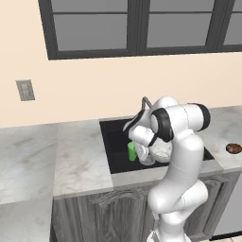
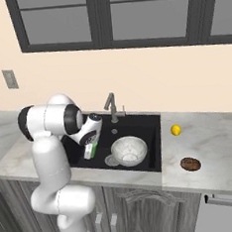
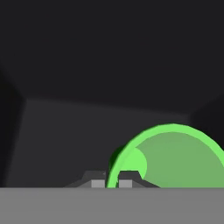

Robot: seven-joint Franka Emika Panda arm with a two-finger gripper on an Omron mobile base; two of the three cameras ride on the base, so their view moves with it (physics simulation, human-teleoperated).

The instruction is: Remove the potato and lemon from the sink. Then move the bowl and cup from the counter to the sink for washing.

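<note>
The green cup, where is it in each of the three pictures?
Left base view: the small bright green tumbler cup is in the middle, over the black sink, left of the white arm.
Right base view: left of centre, under the hand, beside the marbled whitish bowl.
Hand view: lower right, its rim between the fingertips.
Shared landmark: the sink.

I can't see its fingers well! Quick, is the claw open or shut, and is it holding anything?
Claw: shut on the rim of the green cup, holding it down inside the black sink.
</note>
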